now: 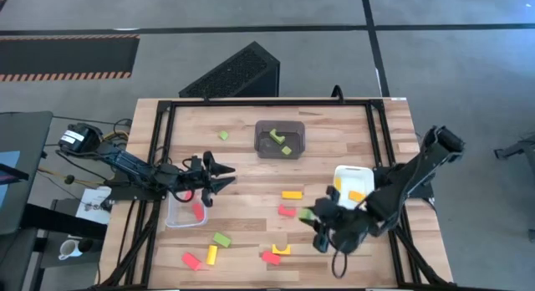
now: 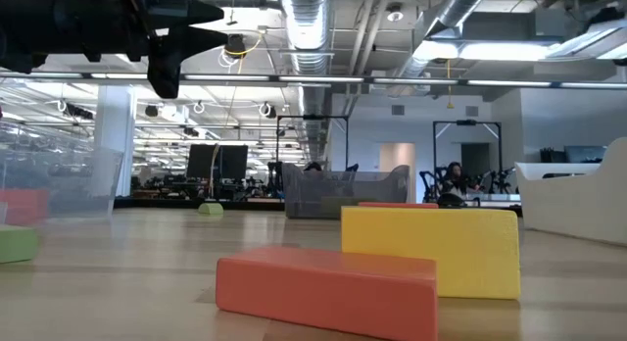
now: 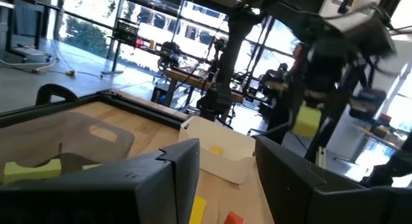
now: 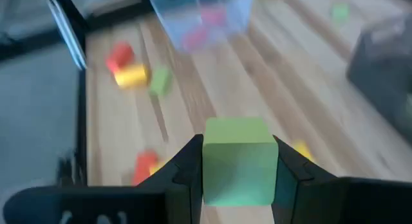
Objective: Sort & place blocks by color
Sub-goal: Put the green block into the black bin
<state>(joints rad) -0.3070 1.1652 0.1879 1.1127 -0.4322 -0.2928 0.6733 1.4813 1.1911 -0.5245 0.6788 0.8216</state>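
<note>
My right gripper (image 4: pixel 239 169) is shut on a light green block (image 4: pixel 238 161) and hangs over the table's near right part (image 1: pixel 311 216). My left gripper (image 1: pixel 219 176) is open and touches nothing. It hovers above the far end of the clear bin (image 1: pixel 180 211), where a red block (image 1: pixel 198 211) lies. Its fingers (image 3: pixel 177 172) point toward the table's right. Loose blocks lie on the wood: a yellow bar (image 1: pixel 292 194), a red one (image 1: pixel 287 211), a green one (image 1: pixel 221 239), a yellow one (image 1: pixel 211 254) and two red ones (image 1: pixel 191 260) (image 1: pixel 271 257). My right gripper pinches the light green block by two opposite side faces (image 4: pixel 209 163), one finger on each. The fingers come slanting down from the table's right. The block is lifted clear of the table, and its top face shows between the fingers.
A dark grey bin (image 1: pixel 280 139) with green blocks stands at the far middle. A white bin (image 1: pixel 353 182) holding two yellow blocks (image 1: pixel 357 195) sits right beside my right arm. A lone green block (image 1: pixel 223 135) lies left of the grey bin. Black rails (image 1: pixel 159 149) frame the table.
</note>
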